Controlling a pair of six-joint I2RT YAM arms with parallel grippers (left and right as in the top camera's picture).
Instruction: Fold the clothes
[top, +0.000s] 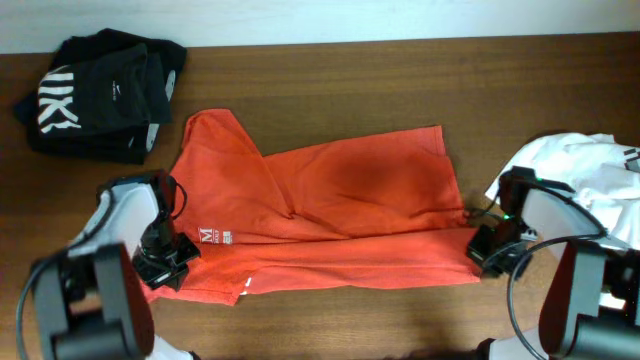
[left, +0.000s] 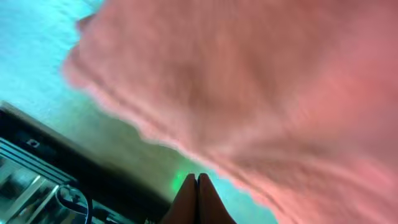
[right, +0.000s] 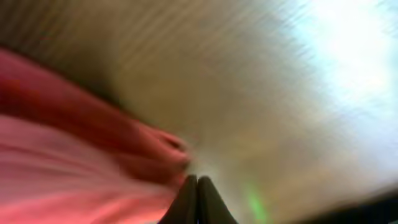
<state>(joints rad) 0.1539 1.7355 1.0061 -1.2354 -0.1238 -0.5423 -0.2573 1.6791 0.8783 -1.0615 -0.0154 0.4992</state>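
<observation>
The orange shirt (top: 340, 210) lay flat in the middle of the tabletop (top: 330, 80). My left end effector (top: 168, 262) sat at the shirt's near left edge and my right end effector (top: 490, 250) at its near right corner. Both had their fingers pressed together, though I could not tell whether cloth was caught between them. I judged they stood at opposite ends and were about to let go of the near hem.
</observation>
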